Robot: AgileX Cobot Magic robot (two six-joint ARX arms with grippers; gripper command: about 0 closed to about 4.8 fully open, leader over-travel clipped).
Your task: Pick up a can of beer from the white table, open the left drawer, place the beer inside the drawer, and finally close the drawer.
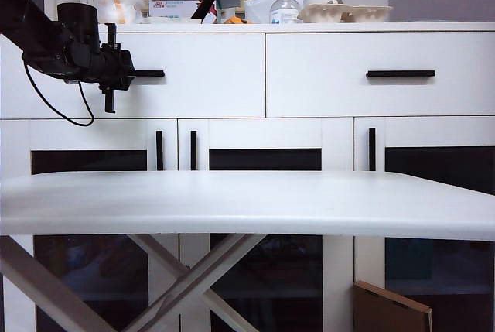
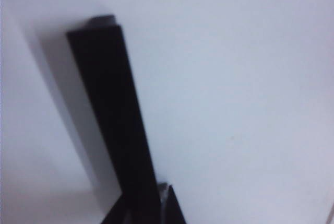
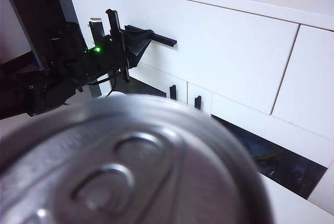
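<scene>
Left gripper (image 1: pixel 128 73), upper left of frame, is clamped on the left drawer's handle (image 1: pixel 148 73) for pulling. The beer can (image 3: pixel 130 161) is apparently held by the right gripper, whose fingers can't be seen.

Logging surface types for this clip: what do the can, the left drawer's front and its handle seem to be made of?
Can of beer: bare brushed metal, likely aluminium; silvery sheen, stamped lid with pull tab.
Left drawer front: smooth matte white panel, probably painted or laminated board; no grain visible.
Handle: matte black square bar, metal or plastic, cannot tell. The left tool is shut on it.
</scene>
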